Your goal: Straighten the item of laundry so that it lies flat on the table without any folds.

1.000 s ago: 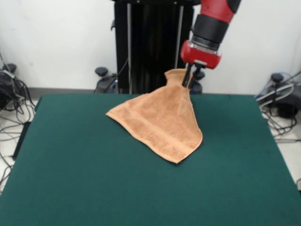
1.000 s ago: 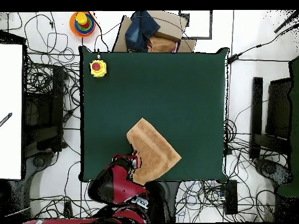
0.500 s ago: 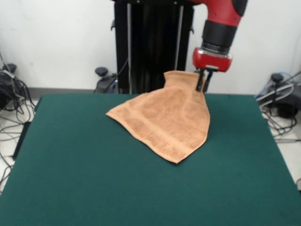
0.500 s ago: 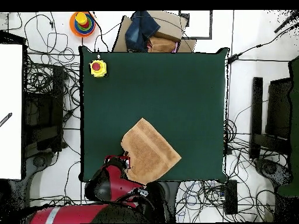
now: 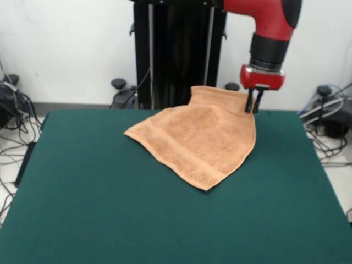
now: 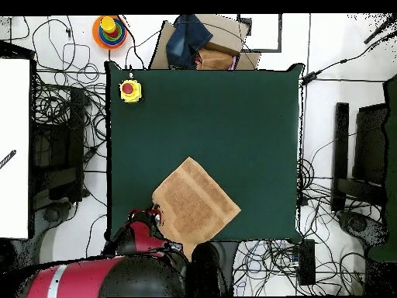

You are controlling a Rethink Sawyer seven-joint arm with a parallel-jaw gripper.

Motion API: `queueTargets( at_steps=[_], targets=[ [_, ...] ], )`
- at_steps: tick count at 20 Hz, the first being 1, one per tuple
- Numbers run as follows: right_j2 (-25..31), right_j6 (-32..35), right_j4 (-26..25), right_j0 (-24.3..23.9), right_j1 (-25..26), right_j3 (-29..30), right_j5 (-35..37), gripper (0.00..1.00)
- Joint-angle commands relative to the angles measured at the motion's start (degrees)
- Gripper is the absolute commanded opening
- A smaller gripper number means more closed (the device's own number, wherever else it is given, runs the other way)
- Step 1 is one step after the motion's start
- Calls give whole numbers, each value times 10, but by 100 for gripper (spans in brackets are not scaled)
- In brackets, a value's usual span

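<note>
**Me:** Gripper is pinched on one corner of the towel, holding that corner up off the table at the far side. I keep it raised so the top layer peels open instead of dragging the whole cloth along.

**Partner:** Where does the rest of it sit?

**Me:** On the green top, toward the robot's edge. The near point and the left point, as the front view shows them, rest flat, with the woven band running along the lower hem. From overhead the towel reads as a tilted diamond near the bottom edge of the table, and the arm covers the held corner.

**Partner:** What differs from a second ago?

**Me:** The gripper has carried the corner sideways, to the right in the front view, and slightly lower. The towel was a narrow tent hanging steeply from the grip; now it spreads much wider and shallower. Overhead, its outline has grown toward the left. The resting points have not shifted.

**Partner:** Done, then?

**Me:** Not yet, I judge. The held corner is off the table, and the cloth below it humps.
</note>
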Motion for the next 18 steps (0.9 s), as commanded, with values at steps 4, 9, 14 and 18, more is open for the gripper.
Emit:
queueTargets(
  at_steps=[4, 9, 14, 18],
  targets=[
    [41, 164, 31, 34, 45, -91, -20, 0],
    [41, 176, 36, 37, 48, -88, -19, 0],
    [40, 178, 42, 40, 45, -85, -13, 0],
    [41, 183, 57, 43, 42, -79, 0, 0]
  ],
)
